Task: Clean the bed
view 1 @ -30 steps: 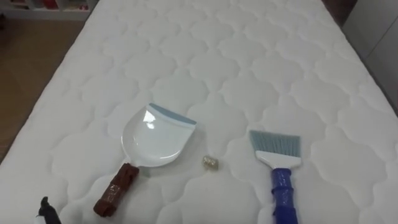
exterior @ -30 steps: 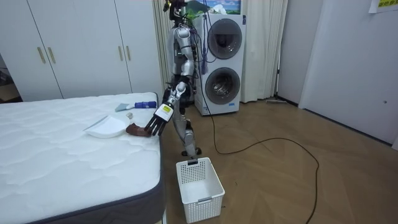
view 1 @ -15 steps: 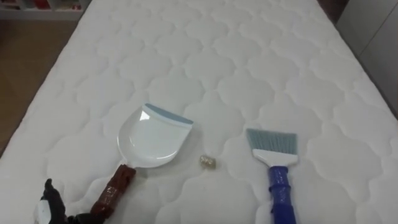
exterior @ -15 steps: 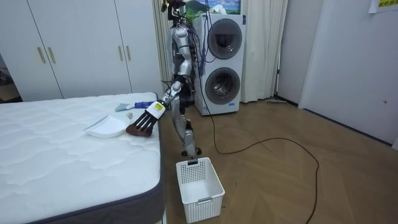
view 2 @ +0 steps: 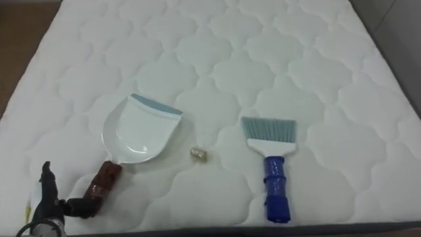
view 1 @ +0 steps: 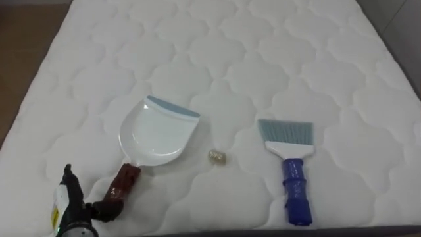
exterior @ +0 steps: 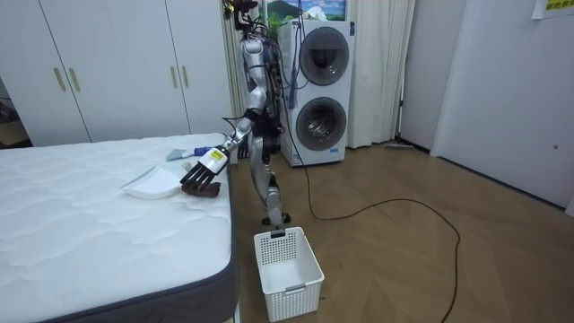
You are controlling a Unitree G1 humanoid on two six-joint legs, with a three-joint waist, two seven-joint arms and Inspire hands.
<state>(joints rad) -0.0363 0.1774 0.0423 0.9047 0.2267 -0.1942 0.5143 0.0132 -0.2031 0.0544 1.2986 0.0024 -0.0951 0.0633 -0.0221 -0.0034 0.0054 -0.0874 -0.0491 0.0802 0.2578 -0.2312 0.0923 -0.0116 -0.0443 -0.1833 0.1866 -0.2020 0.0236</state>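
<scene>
While the scrap (view 1: 218, 157) lies outside the dustpan (view 1: 158, 135), left hand (view 1: 69, 207) hovers over handle (view 1: 125, 183).

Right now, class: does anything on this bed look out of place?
A small crumpled tan scrap lies on the white quilted mattress, between the white plastic dustpan and the blue-handled brush: litter on bare bedding.

one dustpan (view 1: 158, 135), one brush (view 1: 289, 153), one scrap (view 1: 217, 157)
</scene>
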